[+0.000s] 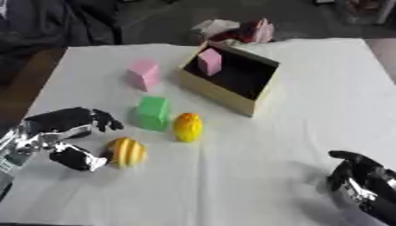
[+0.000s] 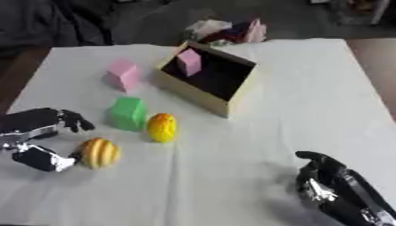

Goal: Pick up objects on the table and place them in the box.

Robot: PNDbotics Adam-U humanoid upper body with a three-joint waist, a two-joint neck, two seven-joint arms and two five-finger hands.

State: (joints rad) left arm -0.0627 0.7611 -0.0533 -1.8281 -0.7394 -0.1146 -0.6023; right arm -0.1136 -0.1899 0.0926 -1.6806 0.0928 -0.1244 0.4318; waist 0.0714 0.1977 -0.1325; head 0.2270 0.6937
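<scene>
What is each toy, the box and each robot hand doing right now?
Box: open, one pink block inside.
Other pink block: on table.
Green block: on table.
Orange toy: on table.
Yellow toy: at left hand.
Right hand: idle.

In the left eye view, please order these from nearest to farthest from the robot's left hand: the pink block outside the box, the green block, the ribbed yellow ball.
From the left hand:
1. Ribbed yellow ball, beside its thumb.
2. Green block, just beyond.
3. Pink block, farther back, left of the box.
</scene>
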